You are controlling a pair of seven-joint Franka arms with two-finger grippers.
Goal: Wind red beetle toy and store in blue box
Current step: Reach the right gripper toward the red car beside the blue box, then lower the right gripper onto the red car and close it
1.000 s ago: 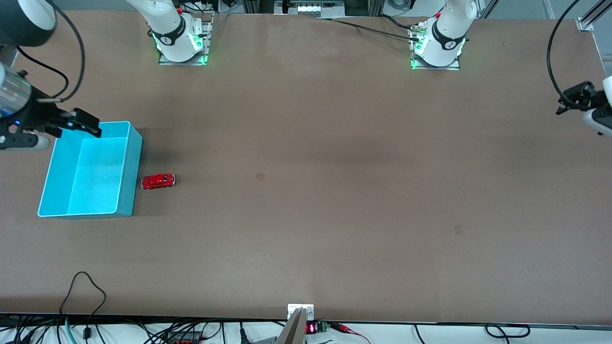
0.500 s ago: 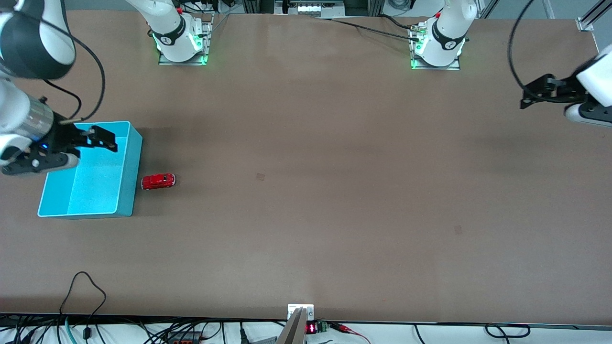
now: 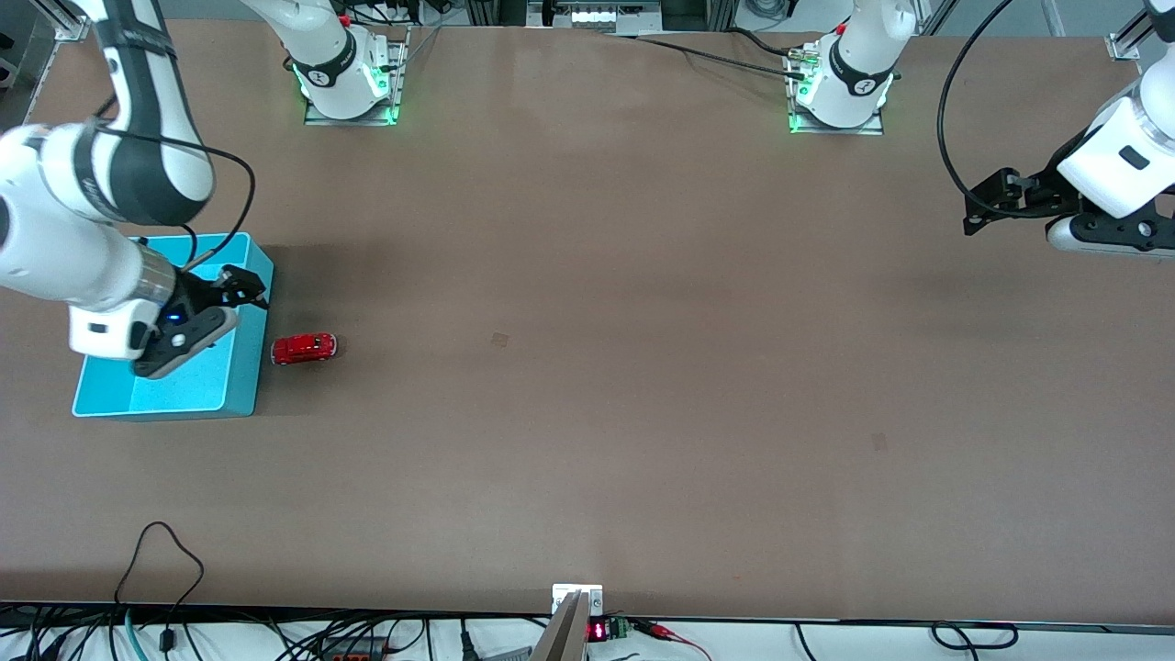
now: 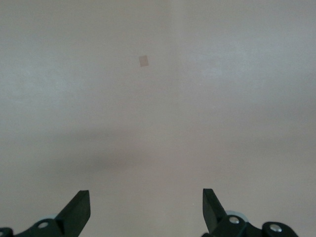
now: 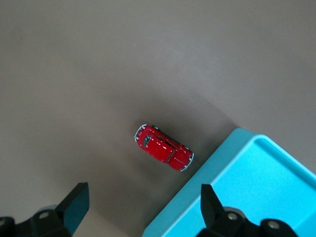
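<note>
The red beetle toy (image 3: pixel 304 348) (image 5: pixel 164 147) stands on the table, close beside the blue box (image 3: pixel 259 367) (image 5: pixel 232 153) on its side toward the left arm's end. My right gripper (image 3: pixel 242 286) (image 5: pixel 144 186) hangs open over the box's rim on the toy's side, holding nothing. In the right wrist view one finger is over the box and the other over bare table, with the toy just ahead of them. My left gripper (image 3: pixel 987 204) (image 4: pixel 145 192) is open and empty, up over bare table at the left arm's end.
A small square mark (image 3: pixel 500 340) (image 4: pixel 143 60) lies mid-table, and a second faint mark (image 3: pixel 879 442) lies nearer the front camera. Cables (image 3: pixel 161 569) and a small bracket (image 3: pixel 576 597) sit along the table edge nearest the camera.
The right arm swung in across the box toward the toy. The left arm moved in from the table's end toward the middle. Toy and box stayed put.
</note>
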